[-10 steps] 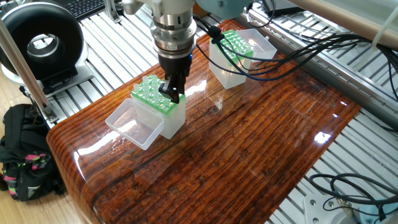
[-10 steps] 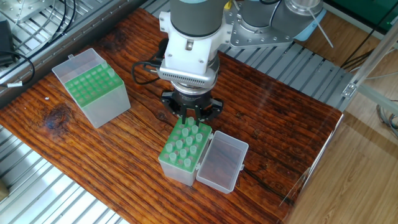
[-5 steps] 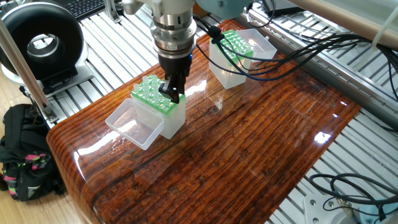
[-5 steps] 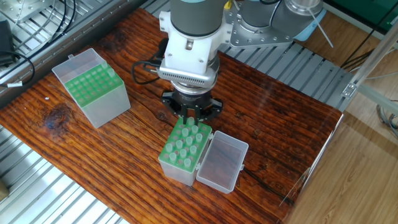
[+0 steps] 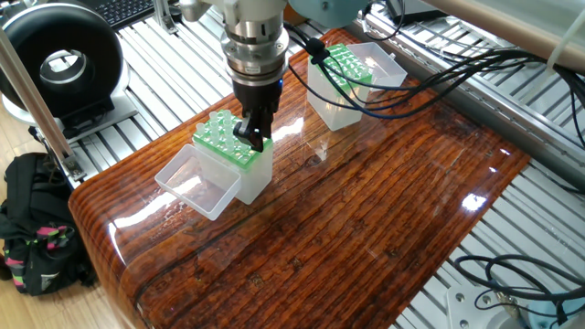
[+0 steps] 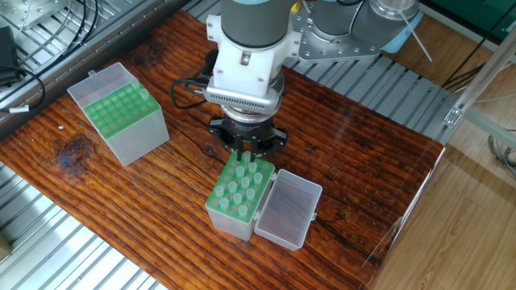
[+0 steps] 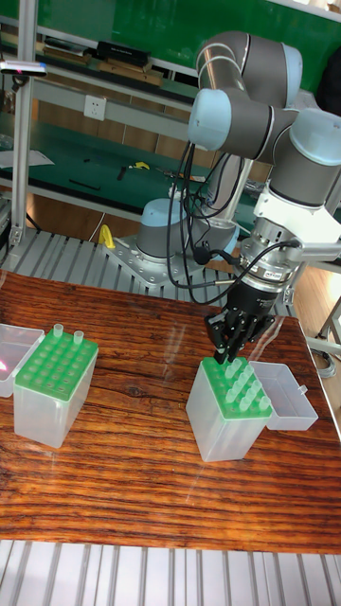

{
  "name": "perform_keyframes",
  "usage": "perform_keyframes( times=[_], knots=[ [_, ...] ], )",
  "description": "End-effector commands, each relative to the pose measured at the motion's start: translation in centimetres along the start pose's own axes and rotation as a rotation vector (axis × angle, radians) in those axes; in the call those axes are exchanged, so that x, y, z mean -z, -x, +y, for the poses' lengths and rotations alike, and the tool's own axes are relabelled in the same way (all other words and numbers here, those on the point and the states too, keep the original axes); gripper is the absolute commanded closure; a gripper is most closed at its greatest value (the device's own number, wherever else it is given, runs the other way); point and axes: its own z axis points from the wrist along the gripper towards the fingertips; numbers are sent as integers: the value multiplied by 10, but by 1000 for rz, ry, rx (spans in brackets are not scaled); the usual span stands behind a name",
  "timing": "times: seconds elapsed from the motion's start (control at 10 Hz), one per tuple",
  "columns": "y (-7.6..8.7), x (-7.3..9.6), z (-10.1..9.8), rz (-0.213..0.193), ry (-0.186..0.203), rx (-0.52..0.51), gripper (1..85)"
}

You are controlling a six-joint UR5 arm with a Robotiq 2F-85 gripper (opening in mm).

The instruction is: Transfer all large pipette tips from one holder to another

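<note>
Translucent plastic, two holder boxes with green racks, on a dark wooden table (image 5: 384,228). We list the near holder (image 7: 230,413), lid (image 6: 289,208) hinged open flat beside it, stocked with most of the large pipette tips (image 6: 240,185), their whitish tops standing in rows above the green rack. We list the far holder (image 7: 55,383) well apart, nearly bare, two tips upright at its back edge in the tall view. The gripper (image 7: 227,352) hangs directly over the back corner of the near holder, black fingers (image 5: 254,132) pointing down and reaching the tops of the tips there. We can see the ends of the fingers, but we cannot tell whether they clasp a tip.
</note>
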Motion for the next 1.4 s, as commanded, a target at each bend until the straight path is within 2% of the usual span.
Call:
perform_keyframes(
  times=[0.0,0.3,0.7,1.1,1.3],
  knots=[
    [1,2,3,-7,12,-10,657],
    [-1,3,1,0,2,-29,737],
    [-4,10,3,13,-4,-50,763],
    [-2,28,11,6,-1,-73,763],
    [-3,45,10,11,-5,-72,763]
  ],
)
